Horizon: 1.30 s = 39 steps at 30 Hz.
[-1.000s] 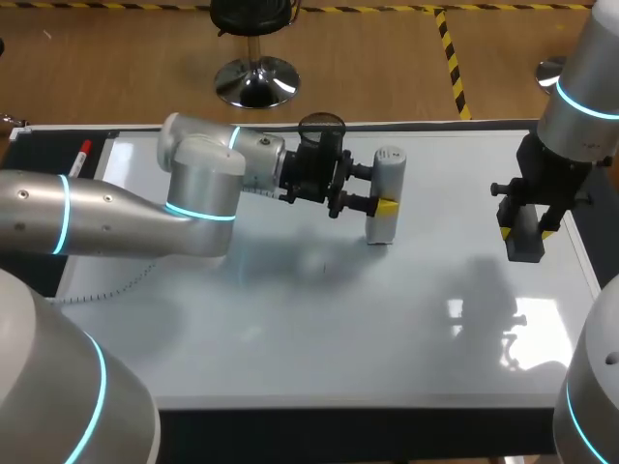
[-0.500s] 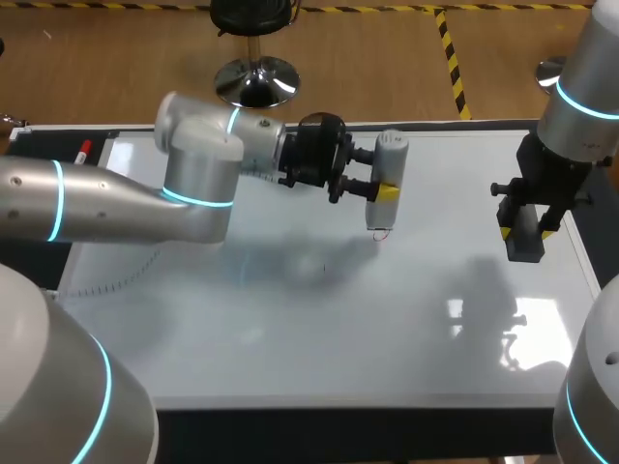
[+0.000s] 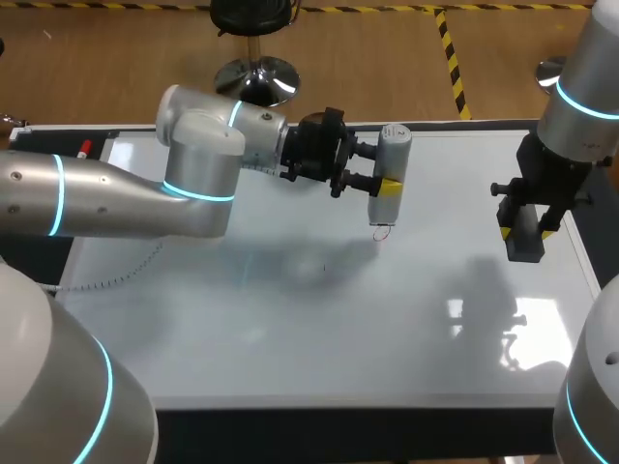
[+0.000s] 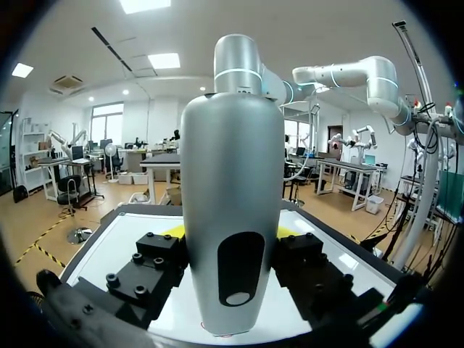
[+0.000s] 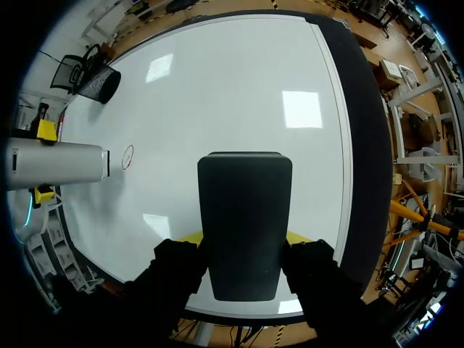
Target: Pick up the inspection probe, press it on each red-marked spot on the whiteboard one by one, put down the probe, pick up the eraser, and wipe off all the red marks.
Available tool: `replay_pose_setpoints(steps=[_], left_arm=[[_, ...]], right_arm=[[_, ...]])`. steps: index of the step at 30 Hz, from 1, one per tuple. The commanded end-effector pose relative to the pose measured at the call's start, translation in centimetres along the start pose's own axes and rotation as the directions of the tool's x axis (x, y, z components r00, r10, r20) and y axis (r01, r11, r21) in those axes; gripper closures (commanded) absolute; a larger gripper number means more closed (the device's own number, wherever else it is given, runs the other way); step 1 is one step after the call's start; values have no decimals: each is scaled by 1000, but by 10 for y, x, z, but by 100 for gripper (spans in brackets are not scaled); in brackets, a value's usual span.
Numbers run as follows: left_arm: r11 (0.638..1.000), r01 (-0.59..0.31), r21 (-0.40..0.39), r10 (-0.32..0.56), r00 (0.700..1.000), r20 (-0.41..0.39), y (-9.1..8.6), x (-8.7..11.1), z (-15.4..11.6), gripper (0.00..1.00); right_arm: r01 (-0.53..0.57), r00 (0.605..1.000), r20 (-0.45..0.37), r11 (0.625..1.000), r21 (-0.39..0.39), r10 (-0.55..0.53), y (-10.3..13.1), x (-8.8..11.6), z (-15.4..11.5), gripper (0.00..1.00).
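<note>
Far left, on the counter's dark strip beside the flat white whiteboard (image 3: 338,329), lies a red-capped marker pen (image 3: 81,150), partly hidden by our left arm. The left arm comes in over the board's rear half. Its claw (image 3: 379,169) pinches the grey cylindrical inspection probe (image 3: 391,164) from two sides, with the yellow tips against the barrel. The left wrist view confirms this: the probe (image 4: 232,217) stands upright between the claw's (image 4: 232,250) black finger blocks.

The probe's lower end sits just over a small red ring mark (image 3: 384,232) drawn on the board. In the right wrist view a narrow gap shows between the probe tip (image 5: 58,167) and the ring (image 5: 127,156), so we cannot say they touch.

At right, near the board's right edge, our right claw (image 3: 523,227) holds the dark rectangular block eraser (image 3: 523,242). In its own view, the fingers press both flanks of the eraser (image 5: 245,217), well apart from the probe.
</note>
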<state>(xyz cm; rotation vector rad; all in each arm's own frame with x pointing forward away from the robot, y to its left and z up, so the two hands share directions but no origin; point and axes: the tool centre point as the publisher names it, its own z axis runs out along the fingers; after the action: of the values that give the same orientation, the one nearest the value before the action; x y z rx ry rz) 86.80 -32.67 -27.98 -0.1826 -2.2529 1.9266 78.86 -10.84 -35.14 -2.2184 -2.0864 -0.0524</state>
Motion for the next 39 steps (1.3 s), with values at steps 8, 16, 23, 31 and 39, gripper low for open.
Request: replay_pose_setpoints(steps=[8,16,23,31,39], left_arm=[[1000,-14,0,14,1000,4,-10,2,-19,100],[1000,-23,-1,23,999,36,-9,8,-40,100],[999,-41,11,40,996,75,-10,12,-64,100],[999,-49,21,47,994,103,-5,16,-92,100],[998,-57,36,52,989,138,-4,17,-122,100]], right_arm=[[2,1000,-2,1000,-2,-2,-1,-1,-1,100],[2,1000,-2,1000,-2,-2,-1,-1,-1,100],[2,1000,-2,1000,-2,-2,-1,-1,-1,100],[2,1000,-2,1000,-2,-2,-1,-1,-1,100],[2,1000,-2,1000,-2,-2,-1,-1,-1,100]])
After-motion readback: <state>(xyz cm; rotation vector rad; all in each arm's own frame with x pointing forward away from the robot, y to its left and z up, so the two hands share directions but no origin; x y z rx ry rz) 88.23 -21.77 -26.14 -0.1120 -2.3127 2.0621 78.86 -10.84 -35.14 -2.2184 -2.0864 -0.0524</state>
